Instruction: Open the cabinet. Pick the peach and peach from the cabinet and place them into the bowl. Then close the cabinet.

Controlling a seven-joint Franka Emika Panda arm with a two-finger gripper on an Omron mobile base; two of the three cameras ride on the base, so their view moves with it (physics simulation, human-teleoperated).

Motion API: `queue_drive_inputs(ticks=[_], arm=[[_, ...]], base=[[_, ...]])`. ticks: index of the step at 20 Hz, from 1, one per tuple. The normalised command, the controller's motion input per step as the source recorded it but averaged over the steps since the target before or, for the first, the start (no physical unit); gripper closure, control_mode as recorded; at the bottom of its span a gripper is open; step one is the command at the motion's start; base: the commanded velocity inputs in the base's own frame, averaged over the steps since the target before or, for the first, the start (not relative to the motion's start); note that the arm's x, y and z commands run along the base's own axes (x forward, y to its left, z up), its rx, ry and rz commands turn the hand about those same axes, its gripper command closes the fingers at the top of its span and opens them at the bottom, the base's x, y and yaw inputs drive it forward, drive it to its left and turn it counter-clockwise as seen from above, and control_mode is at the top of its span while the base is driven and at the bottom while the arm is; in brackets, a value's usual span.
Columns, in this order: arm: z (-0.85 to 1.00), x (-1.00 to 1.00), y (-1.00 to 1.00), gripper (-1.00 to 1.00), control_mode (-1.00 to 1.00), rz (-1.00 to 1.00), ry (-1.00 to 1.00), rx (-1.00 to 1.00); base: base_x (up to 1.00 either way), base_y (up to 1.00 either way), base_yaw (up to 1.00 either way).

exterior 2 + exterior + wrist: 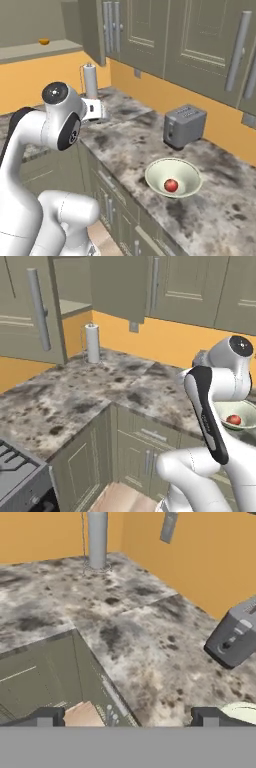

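Note:
The cabinet stands open, both doors swung out and its inner shelf bare to view. An orange-yellow peach rests on that shelf. The reddish peach lies inside the pale bowl on the counter, right of the arm; the same peach and bowl show past the arm. My gripper is open and empty, held above the counter's inner corner, with a sliver of the bowl by its right fingertip.
A paper towel roll stands upright in the counter's back corner. A grey toaster sits by the wall beyond the bowl. Lower cabinets run under the marbled counter, and a stove is at the far left.

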Motion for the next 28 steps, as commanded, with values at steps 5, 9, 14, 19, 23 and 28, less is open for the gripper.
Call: queue_drive_inputs(ticks=[5,9,14,19,23,28], arm=[[0.00,0.00,0.00,-1.00,1.00,0.00,0.00,0.00],[0.00,0.00,0.00,-1.00,1.00,0.00,0.00,0.00],[0.00,0.00,0.00,-1.00,1.00,0.00,0.00,0.00],[0.00,0.00,0.00,-1.00,1.00,0.00,0.00,0.00],[0.00,0.00,0.00,-1.00,1.00,0.00,0.00,0.00],[0.00,0.00,0.00,-1.00,1.00,0.00,0.00,0.00]], base=[[-0.23,0.03,0.62],[-0.05,0.05,0.67],[0.00,0.08,0.66],[0.00,-0.03,0.51],[0.05,-0.15,0.06],[0.39,-0.75,0.01]])
